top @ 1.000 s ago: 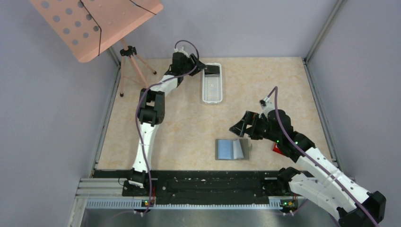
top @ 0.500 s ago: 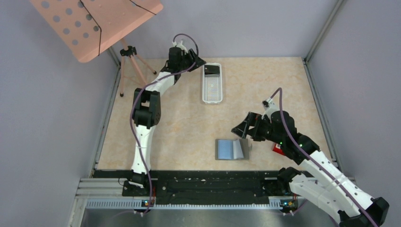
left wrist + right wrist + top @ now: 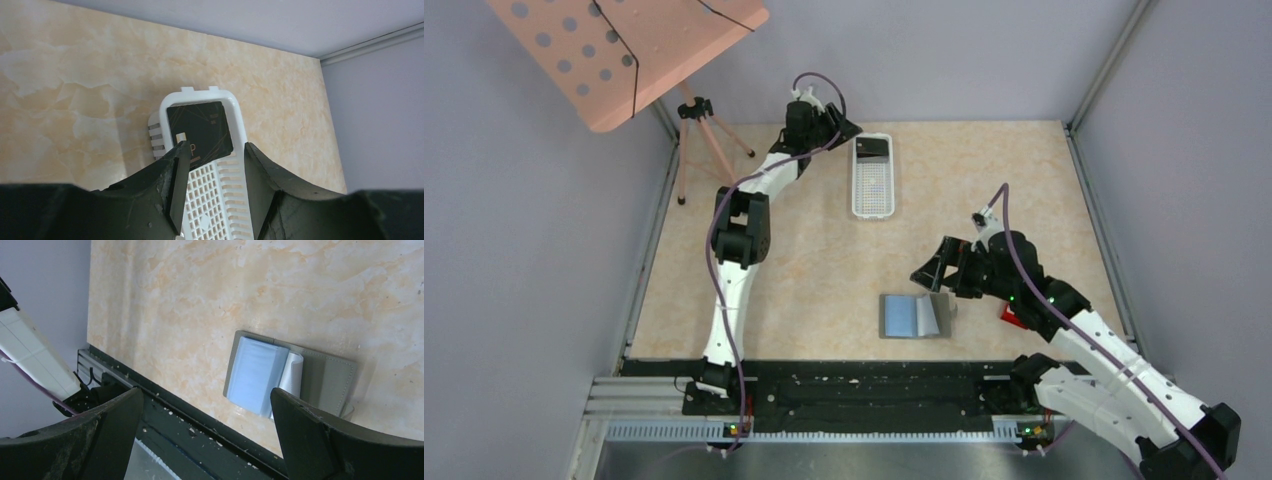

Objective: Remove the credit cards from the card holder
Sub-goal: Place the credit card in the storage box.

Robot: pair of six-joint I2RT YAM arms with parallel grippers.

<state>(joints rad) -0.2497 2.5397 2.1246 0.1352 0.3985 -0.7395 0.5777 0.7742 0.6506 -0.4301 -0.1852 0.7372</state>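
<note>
Holder (image 3: 900,316) open, lower centre: left gripper (image 3: 846,130), parted, empty, has backed off card (image 3: 873,149) in basket (image 3: 872,212); right gripper (image 3: 932,265), wide, empty, poised for next.

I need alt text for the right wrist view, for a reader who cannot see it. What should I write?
An open grey card holder with blue-grey pockets lies flat on a beige marbled table, one pale inner leaf curling up at its fold. Two dark fingers, spread wide, frame the bottom corners.
</note>
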